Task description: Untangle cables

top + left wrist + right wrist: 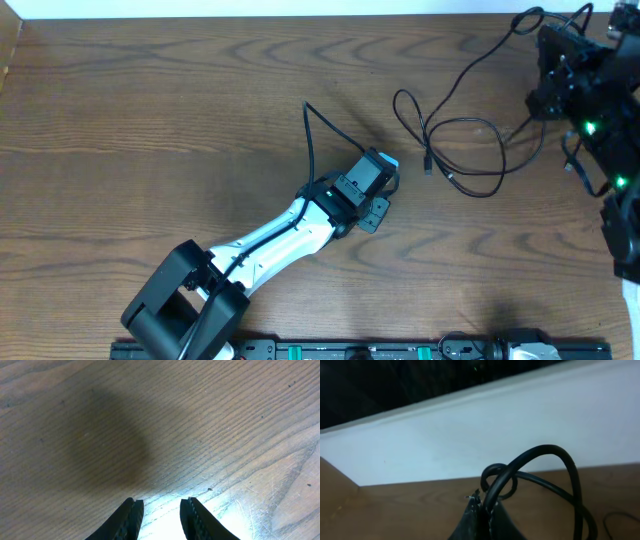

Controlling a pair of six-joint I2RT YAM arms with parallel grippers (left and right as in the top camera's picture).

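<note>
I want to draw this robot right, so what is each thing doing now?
black cable, loose loops on the wooden table, one part gripped near the far edge.
right pincer, shut on the black cable.
left pincer, open, nothing between its fingers, close above bare wood.
</note>
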